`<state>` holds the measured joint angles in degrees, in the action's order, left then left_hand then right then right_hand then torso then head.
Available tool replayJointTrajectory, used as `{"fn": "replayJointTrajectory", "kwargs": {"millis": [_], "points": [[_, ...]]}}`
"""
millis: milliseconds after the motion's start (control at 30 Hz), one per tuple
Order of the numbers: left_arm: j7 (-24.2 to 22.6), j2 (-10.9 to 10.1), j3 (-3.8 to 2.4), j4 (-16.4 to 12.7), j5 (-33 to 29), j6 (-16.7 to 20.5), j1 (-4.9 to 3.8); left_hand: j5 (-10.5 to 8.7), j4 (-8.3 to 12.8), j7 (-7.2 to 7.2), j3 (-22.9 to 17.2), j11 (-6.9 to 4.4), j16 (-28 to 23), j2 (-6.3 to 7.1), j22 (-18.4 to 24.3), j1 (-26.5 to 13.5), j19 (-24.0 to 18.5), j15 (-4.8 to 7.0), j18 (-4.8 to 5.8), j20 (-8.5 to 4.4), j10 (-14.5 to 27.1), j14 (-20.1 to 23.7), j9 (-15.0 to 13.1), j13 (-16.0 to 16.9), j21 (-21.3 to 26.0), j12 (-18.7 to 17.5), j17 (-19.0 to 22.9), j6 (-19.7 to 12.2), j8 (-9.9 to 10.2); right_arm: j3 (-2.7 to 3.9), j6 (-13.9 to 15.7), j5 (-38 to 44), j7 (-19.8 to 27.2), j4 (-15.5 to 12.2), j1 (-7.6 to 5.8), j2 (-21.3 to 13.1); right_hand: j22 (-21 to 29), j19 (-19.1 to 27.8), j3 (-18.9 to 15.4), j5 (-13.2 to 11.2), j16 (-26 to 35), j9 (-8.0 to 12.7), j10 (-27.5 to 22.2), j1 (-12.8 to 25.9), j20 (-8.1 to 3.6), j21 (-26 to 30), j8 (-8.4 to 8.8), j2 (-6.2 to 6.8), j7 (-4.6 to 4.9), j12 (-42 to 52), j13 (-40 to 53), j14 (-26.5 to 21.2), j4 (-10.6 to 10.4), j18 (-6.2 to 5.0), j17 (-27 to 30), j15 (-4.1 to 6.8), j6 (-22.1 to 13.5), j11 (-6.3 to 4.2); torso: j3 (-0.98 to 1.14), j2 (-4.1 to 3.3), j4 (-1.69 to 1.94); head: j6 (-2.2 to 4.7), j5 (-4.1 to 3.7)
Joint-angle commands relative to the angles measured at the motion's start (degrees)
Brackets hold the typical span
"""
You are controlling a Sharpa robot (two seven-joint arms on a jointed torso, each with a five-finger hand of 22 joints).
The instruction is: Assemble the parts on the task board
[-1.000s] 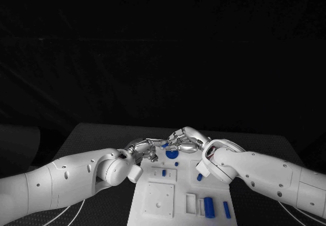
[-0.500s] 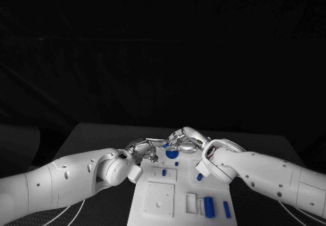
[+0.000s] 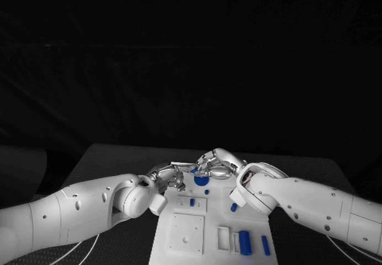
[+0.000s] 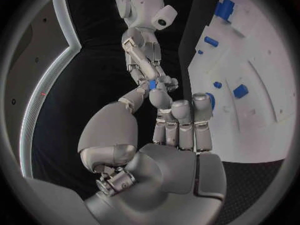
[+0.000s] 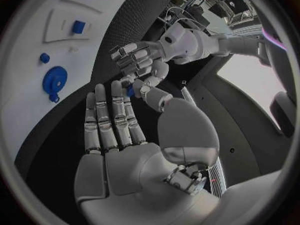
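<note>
Fingertips (image 4: pixel 152 85) of both hands on small blue part (image 4: pixel 152 84), above task board (image 3: pixel 208 232).

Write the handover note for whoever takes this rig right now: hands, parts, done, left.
Left hand and right hand meet fingertip to fingertip above the far end of the task board, with a small blue part between them; which hand holds it cannot be told.
On the board: blue gear at the far end, a small blue block in a recess, and blue bars lying at the near right.
Left: place the passed part, then the bars.
</note>
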<state>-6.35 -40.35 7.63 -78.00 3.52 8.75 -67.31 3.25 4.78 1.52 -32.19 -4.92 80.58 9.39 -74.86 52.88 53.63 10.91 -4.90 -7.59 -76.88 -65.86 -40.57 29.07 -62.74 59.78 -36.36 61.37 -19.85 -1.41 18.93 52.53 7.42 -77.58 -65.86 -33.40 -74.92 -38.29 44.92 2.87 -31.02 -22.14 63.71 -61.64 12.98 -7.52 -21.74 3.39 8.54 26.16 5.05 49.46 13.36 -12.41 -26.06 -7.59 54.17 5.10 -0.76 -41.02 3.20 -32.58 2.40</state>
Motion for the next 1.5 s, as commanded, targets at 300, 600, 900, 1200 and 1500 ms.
{"fn": "replayJointTrajectory", "kwargs": {"millis": [300, 600, 900, 1200, 1500], "points": [[-0.76, 0.14, -0.05, -0.27, -0.40, -2.23, -0.07, 4.32, -2.39, 1.00, -0.05, 0.92, -0.19, 0.27, -0.18, -4.31, -0.98, -0.87, 1.19, -7.20, 0.73, 0.73, 0.69, 0.35, 0.31, 0.22, -0.23, -1.36, 2.55, -0.01, -0.68, 0.62, 0.71, -0.21, 0.05, 0.09, -1.26, -0.44, 0.48, -0.11, -0.39, -0.69, 0.52, 0.31, -0.01, -0.04, -0.27, -0.52, -0.73, -0.46, 0.10, 0.32, 0.22, -0.48, -0.14, -0.19, 1.07, -0.10, 0.00, 0.00, -0.01, -0.06, -0.06], [-0.48, 0.03, -0.05, 0.12, 0.04, -2.60, -0.06, 11.75, -0.41, 0.60, -0.15, 0.57, 0.08, -0.68, -0.58, -5.20, -1.19, -0.58, 1.25, -7.26, 1.04, 0.97, -0.11, 0.54, 0.08, 0.58, -0.37, 0.43, 2.50, -0.01, -0.34, 0.64, 0.67, 0.10, 0.07, -0.01, -1.26, -0.42, 0.54, -0.11, -0.41, -0.73, 0.59, 0.34, -0.01, -0.01, -0.30, -0.53, -0.75, -0.53, 0.11, 0.32, 0.30, -0.48, -0.18, -0.20, 1.09, -0.12, 0.00, 0.00, 0.01, -0.09, -0.19], [-0.57, 0.00, -0.04, 0.43, 0.15, -2.75, -0.05, 15.71, -0.40, 0.34, 0.06, 0.36, 0.12, -0.77, -0.62, -7.36, -1.18, -0.40, 1.33, -7.26, 1.12, 1.05, -0.92, 0.52, 0.10, 0.62, -0.35, 1.41, 2.19, -0.01, -0.71, 0.27, 0.71, 0.04, 0.10, -0.18, -1.25, -0.41, 0.60, -0.11, -0.42, -0.75, 0.64, 0.36, -0.01, 0.00, -0.32, -0.57, -0.76, -0.58, 0.12, 0.31, 0.35, -0.48, -0.21, -0.20, 1.10, -0.13, -0.01, -0.02, 0.00, -0.13, -0.22], [-0.40, -0.17, -0.03, 0.56, 0.15, -2.70, -0.05, 17.33, 1.24, 0.25, 0.10, 0.23, 0.20, -2.00, -0.74, -8.89, -1.24, -0.27, 1.31, -7.38, 1.21, 1.16, -2.19, 0.51, 0.06, 0.70, -0.33, 1.30, 2.23, -0.01, -0.90, -0.23, 0.75, 0.21, 0.11, -0.32, -1.25, -0.39, 0.68, -0.11, -0.42, -0.78, 0.66, 0.39, -0.01, 0.04, -0.32, -0.65, -0.76, -0.68, 0.13, 0.28, 0.43, -0.47, -0.24, -0.21, 1.08, -0.13, 0.00, 0.00, 0.00, -0.19, -0.18], [0.82, -0.20, 0.00, 0.73, 1.97, -4.32, -0.05, 17.47, 3.51, 0.02, -0.71, 0.02, 0.27, -1.21, -0.78, -8.40, -1.04, -0.07, 1.28, -7.51, 1.20, 1.14, -3.44, 0.47, -0.05, 0.77, -0.29, 1.83, 2.01, -0.01, -1.03, -0.52, 0.80, 0.11, 0.11, -0.32, -1.25, -0.38, 0.72, -0.11, -0.42, -0.80, 0.69, 0.43, 0.00, 0.06, -0.32, -0.71, -0.76, -0.75, 0.13, 0.25, 0.48, -0.46, -0.27, -0.22, 1.07, -0.12, 0.02, -0.03, 0.02, -0.28, -0.21]]}}
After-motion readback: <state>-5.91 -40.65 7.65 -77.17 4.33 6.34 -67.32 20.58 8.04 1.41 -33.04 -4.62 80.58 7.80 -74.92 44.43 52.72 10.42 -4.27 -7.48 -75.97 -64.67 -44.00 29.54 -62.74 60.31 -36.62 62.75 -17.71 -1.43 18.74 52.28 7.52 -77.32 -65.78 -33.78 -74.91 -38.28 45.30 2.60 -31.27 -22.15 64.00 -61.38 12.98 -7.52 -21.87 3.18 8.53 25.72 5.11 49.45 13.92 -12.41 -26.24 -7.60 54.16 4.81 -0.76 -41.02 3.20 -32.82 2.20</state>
